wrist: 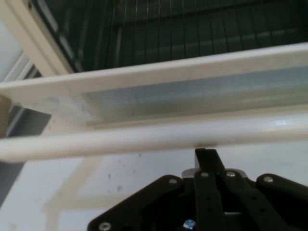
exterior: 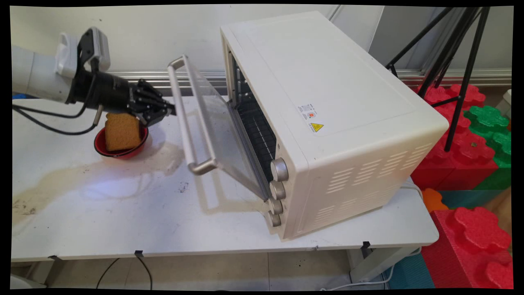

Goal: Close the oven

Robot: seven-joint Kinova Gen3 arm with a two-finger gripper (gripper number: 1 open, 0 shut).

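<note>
Oven door (exterior: 217,123) hangs half open; your gripper (exterior: 171,110), fingers pinched together, holding nothing, touches its bar handle (exterior: 182,119). Bread (exterior: 122,131) in red bowl (exterior: 102,147) sits left. Door looks stiff, hinged, glass fragile; push on the metal bar.

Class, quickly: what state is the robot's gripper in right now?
Gripper: shut, holding nothing, fingertips at the oven door handle, just under the bar in the hand view.
</note>
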